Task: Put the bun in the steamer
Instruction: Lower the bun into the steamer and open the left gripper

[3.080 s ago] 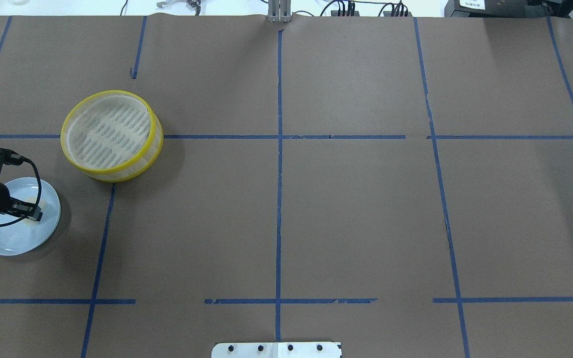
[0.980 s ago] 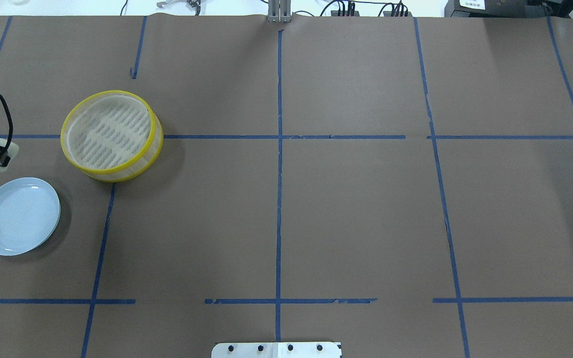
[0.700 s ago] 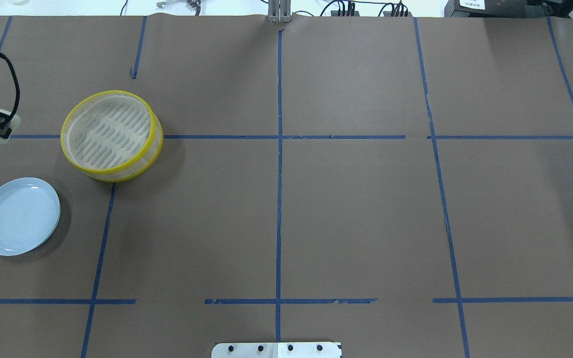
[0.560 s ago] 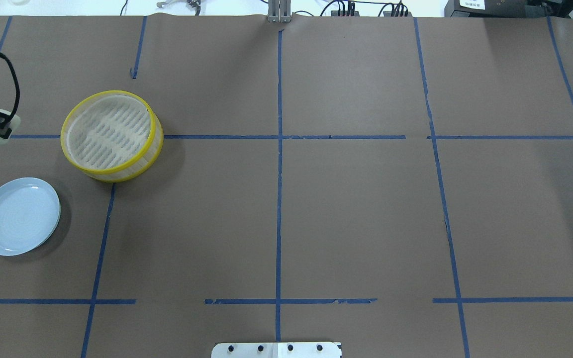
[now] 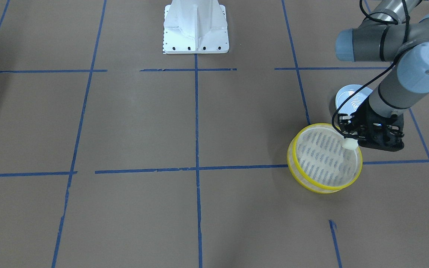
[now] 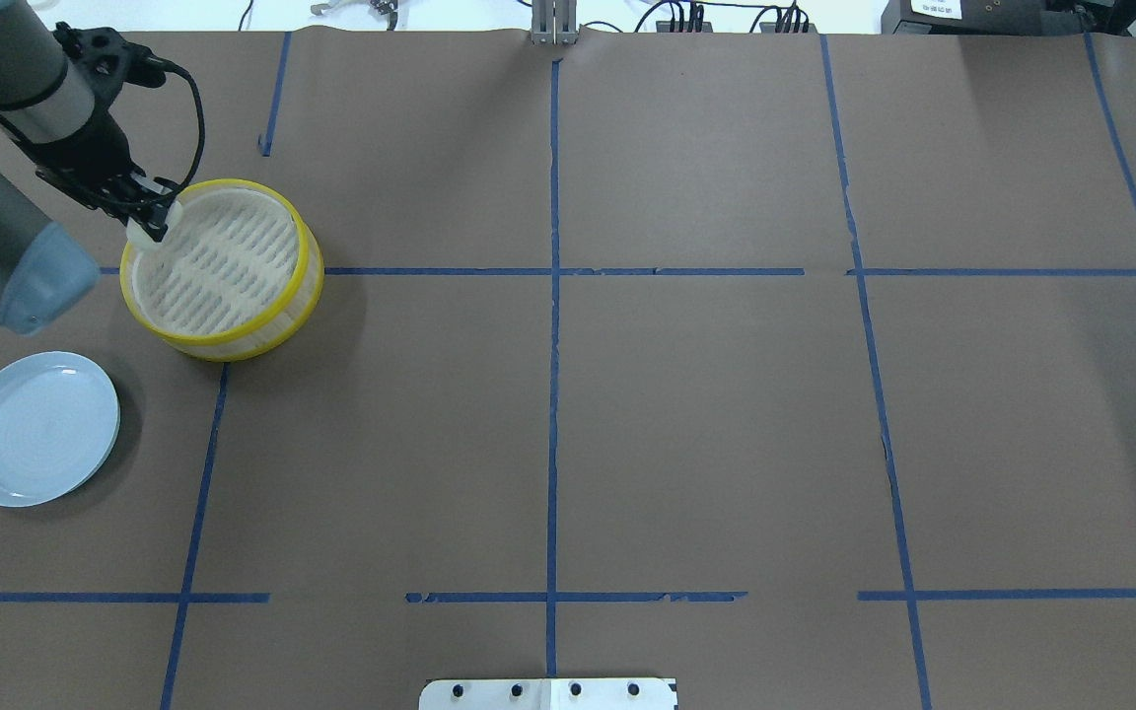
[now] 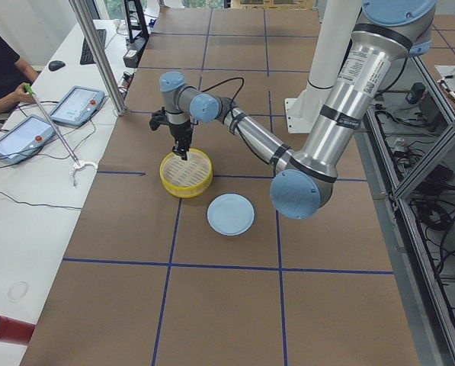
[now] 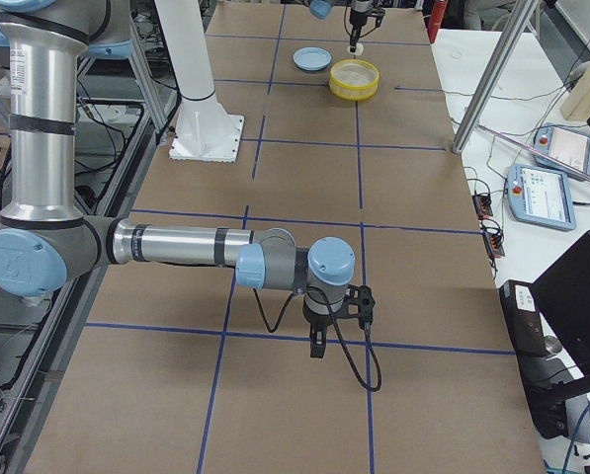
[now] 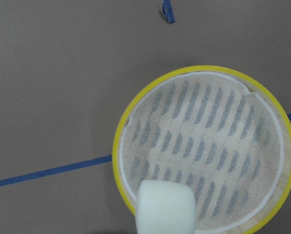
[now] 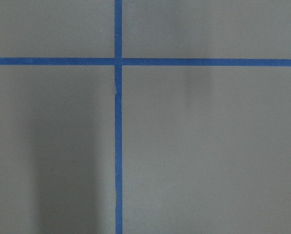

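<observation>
The bun (image 6: 146,233) is over on the table's left side. Farthest left lies a pale blue plate (image 6: 35,429). Next comes the left gripper (image 6: 150,223), its fingers clamped on the bun, holding it over the left edge of the steamer (image 6: 233,347), right above the yellow rim and not down on the slatted base. Far off to the right, the right gripper (image 8: 317,348) hangs low over the brown paper; whether it's open or closed, I cannot tell.

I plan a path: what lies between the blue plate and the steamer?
Only bare brown paper lies between the plate and the steamer, as the overhead view shows.
</observation>
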Robot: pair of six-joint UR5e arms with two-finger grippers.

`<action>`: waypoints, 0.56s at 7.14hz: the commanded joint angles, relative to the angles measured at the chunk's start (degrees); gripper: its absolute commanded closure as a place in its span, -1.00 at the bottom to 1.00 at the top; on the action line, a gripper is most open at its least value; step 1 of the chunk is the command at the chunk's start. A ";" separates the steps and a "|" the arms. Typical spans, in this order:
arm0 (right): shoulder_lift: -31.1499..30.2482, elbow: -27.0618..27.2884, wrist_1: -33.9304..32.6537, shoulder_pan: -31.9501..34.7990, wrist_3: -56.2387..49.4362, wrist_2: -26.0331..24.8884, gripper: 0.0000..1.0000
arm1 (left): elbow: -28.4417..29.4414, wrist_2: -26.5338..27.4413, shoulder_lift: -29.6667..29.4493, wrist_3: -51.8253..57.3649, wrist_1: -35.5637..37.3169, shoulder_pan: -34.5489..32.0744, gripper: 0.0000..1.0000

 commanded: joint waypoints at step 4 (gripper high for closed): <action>0.00 0.00 0.00 -0.05 0.00 0.00 -1.00 | 8.28 0.34 -0.69 -4.92 -10.29 4.13 0.44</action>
